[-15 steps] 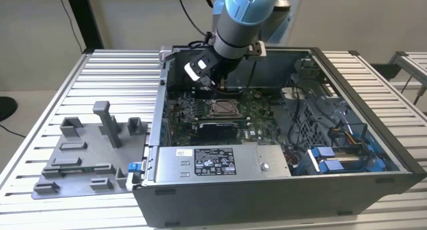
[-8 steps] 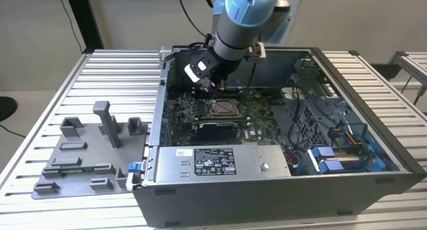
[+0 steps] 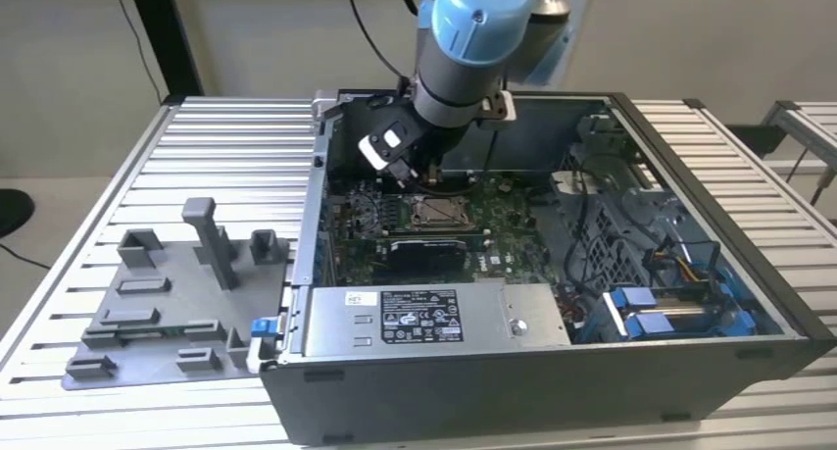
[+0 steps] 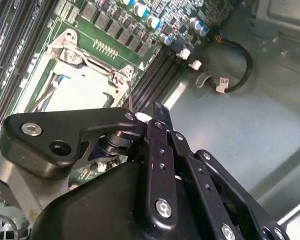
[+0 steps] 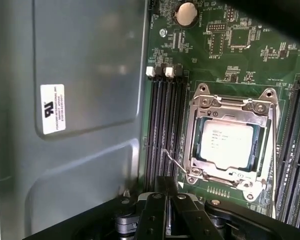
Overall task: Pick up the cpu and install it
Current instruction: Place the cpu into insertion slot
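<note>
The cpu already lies in its socket on the motherboard, its pale silver top facing up, flat and square to the opening. The metal socket frame is folded down around the chip's edges. Picking up and placing therefore look done. What seems left is the locking: the thin wire lever angles out from the frame's corner over the neighbouring memory slots rather than lying tucked along the frame, so I judge the socket is not yet latched, though the hook itself is hard to make out.

The gripper hangs just beside that corner of the socket, above the memory slots and close to the free end of the lever. Its fingers are drawn together with hardly any gap, and nothing is held between them. In the second wrist view the gripper ends close beside the lever, but I cannot tell whether they touch.

In the exterior view the gripper reaches down into the open computer case, just on the far side of the cpu. Nearer lies the silver box with a white label. On the table, at the exterior view's left, stands a grey fixture tray, well apart from the work
</note>
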